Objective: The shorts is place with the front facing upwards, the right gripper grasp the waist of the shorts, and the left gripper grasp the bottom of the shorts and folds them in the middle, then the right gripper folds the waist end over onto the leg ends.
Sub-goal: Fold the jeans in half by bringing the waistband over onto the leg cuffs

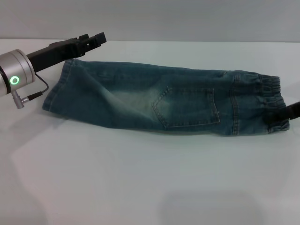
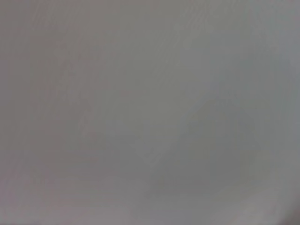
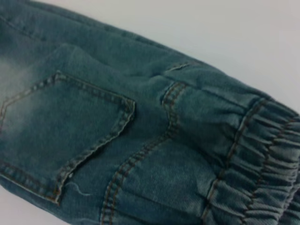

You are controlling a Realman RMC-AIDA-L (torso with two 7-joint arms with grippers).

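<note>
The blue denim shorts lie flat across the table, folded lengthwise, with a stitched pocket facing up. The leg ends point left and the elastic waist points right. My left gripper hovers just past the far corner of the leg ends, apart from the cloth. My right gripper sits at the near corner of the waist, right against the waistband. The right wrist view looks closely at the waist and pocket. Only bare grey surface fills the left wrist view.
The shorts rest on a white table that stretches wide in front of them. The table's far edge runs just behind the shorts, beneath a grey wall. A cable hangs from the left wrist.
</note>
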